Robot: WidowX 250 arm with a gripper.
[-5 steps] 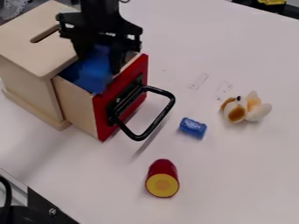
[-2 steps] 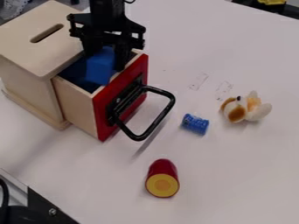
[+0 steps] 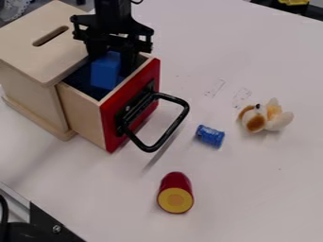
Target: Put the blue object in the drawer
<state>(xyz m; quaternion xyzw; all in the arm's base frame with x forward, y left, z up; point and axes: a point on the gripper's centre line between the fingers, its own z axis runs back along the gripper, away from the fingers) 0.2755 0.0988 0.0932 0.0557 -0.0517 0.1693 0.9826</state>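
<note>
The black gripper (image 3: 114,59) hangs over the pulled-out drawer at the upper left, shut on a blue block (image 3: 105,71). The block is tilted between the fingers, its lower part inside the drawer opening; whether it touches the drawer floor I cannot tell. The wooden drawer (image 3: 80,111) has a red front (image 3: 114,126) with a black loop handle (image 3: 180,122), and its inside is dark blue. A small blue cylinder (image 3: 210,136) lies on the table, right of the handle.
The wooden cabinet (image 3: 31,59) with a slotted top stands behind the drawer. On the white table (image 3: 252,189) are a red and yellow cylinder (image 3: 175,193) in front and a brown and white plush toy (image 3: 265,116) at the right. Black metal parts fill the lower left corner.
The gripper and blue block first shifted slightly right, then a little back left, over the drawer. On the table, the small blue cylinder has moved slightly.
</note>
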